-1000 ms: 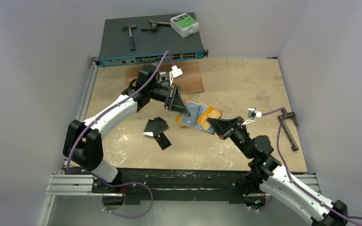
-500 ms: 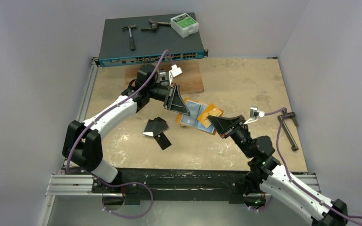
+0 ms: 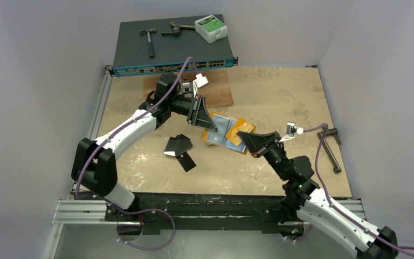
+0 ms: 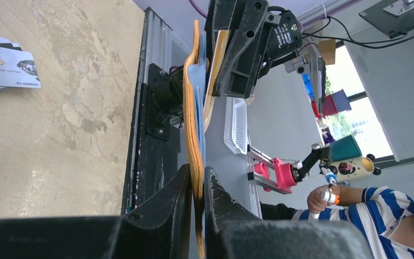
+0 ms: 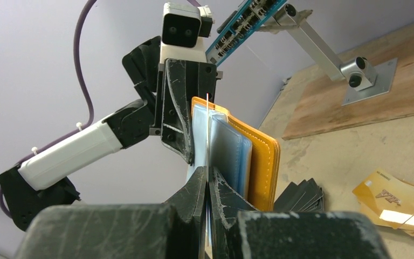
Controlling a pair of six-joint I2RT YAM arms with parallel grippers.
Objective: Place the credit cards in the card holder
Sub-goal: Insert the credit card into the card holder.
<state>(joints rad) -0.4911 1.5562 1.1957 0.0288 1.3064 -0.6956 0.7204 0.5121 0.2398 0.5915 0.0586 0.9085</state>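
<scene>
1. Left jaws clamp the card holder (image 3: 221, 132) by its edge, holding it open above the tabletop (image 3: 280, 97).
2. Right jaws pinch one card (image 4: 217, 65) edge-on, its long axis aimed into the holder's sleeves.
3. Left arm is nearer to the holder; black cards (image 3: 179, 148) lie below and left of it.

Mid-frame is blocked: left gripper (image 3: 211, 127) and right gripper (image 3: 241, 135), pinching a card (image 5: 207, 116), meet at the raised card holder (image 3: 223, 135). Black cards (image 3: 179, 147) lie lower left of them. Right of centre the table (image 3: 291, 102) is bare up to a metal clamp (image 3: 330, 151)
</scene>
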